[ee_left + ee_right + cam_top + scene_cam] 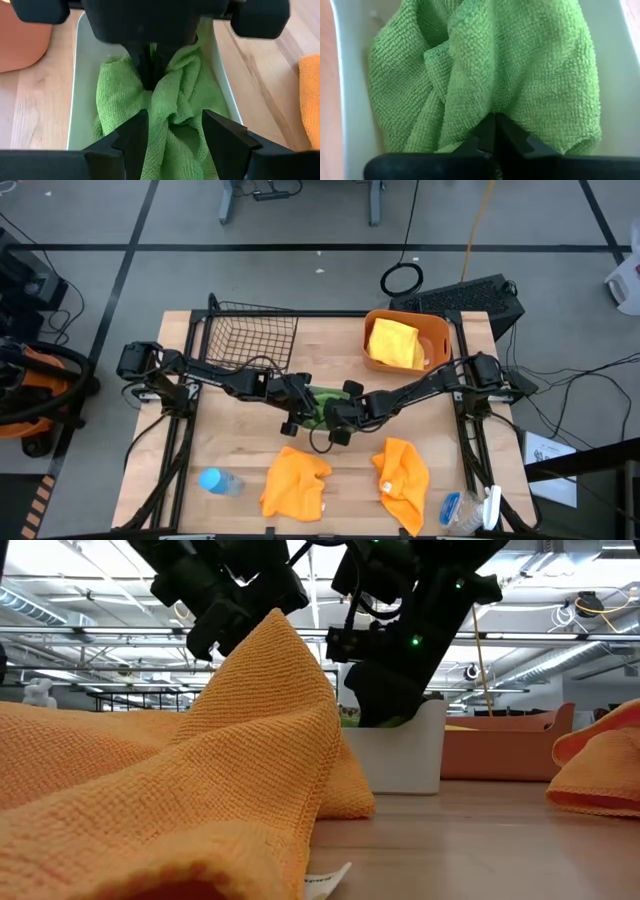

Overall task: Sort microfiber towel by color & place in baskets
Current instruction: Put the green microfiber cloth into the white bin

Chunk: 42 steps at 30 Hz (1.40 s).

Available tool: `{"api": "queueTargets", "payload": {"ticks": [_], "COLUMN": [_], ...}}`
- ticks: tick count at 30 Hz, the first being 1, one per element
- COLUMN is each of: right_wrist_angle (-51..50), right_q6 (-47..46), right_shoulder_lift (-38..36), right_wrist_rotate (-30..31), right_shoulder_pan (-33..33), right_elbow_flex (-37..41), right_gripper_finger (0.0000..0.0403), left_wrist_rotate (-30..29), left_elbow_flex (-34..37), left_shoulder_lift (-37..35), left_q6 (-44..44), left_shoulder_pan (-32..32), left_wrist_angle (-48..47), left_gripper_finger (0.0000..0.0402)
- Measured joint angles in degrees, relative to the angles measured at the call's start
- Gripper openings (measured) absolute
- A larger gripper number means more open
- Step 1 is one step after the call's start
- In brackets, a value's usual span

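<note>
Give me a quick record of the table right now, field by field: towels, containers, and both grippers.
green towel: in the white tray
yellow towel: in the orange tub
orange towels: two, loose on the table's near side
black wire basket: no towel seen inside
left gripper: open, over the green towel
right gripper: shut, pinching a fold of the green towel
blue-capped bottle: lying near the left orange towel

I see a blue-capped plastic bottle (218, 481) lying on the wooden table (240, 430); a black wire basket beyond it.
</note>
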<state>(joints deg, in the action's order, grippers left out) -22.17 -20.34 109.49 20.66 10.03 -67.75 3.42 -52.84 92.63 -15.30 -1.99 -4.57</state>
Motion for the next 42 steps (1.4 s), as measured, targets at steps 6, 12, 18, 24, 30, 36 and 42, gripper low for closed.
{"api": "queueTargets", "payload": {"ticks": [6, 12, 18, 24, 30, 36, 42], "right_wrist_angle": [-0.3, -0.6, -1.2, -3.4, -7.2, -11.5, -17.5], "right_q6": [0.0, 0.6, 1.8, 1.1, -2.5, -5.5, -11.7], "right_shoulder_lift": [-1.4, -3.9, -5.9, -7.9, -9.0, -12.6, -15.6], "right_wrist_rotate": [-0.8, -1.7, -1.1, 0.3, 1.0, 6.6, 8.4], "right_shoulder_pan": [0.2, 0.7, 1.4, 2.2, 2.9, 5.2, 9.5], "right_elbow_flex": [0.1, 0.1, 0.1, 0.1, 0.1, 0.1, 0.0], "right_gripper_finger": [0.0005, 0.0006, 0.0006, 0.0007, 0.0049, 0.0125, 0.0173], "left_wrist_rotate": [0.0, 0.0, 0.0, 0.0, 0.0, -0.1, -0.2], "left_elbow_flex": [0.0, -0.1, 0.0, 0.0, 0.0, 0.0, 0.0], "left_shoulder_lift": [1.4, 3.9, 1.9, 0.9, 0.9, -0.7, -2.8], "left_q6": [1.5, 1.4, 2.2, 3.5, 3.2, 4.2, 5.0], "left_shoulder_pan": [1.1, 2.8, 2.8, 2.1, 1.8, 1.8, 0.5], "left_wrist_angle": [-0.1, -0.7, -0.4, -0.4, -1.8, -3.4, -5.4], "left_gripper_finger": [0.0192, 0.0192, 0.0192, 0.0192, 0.0192, 0.0192, 0.0192]}}
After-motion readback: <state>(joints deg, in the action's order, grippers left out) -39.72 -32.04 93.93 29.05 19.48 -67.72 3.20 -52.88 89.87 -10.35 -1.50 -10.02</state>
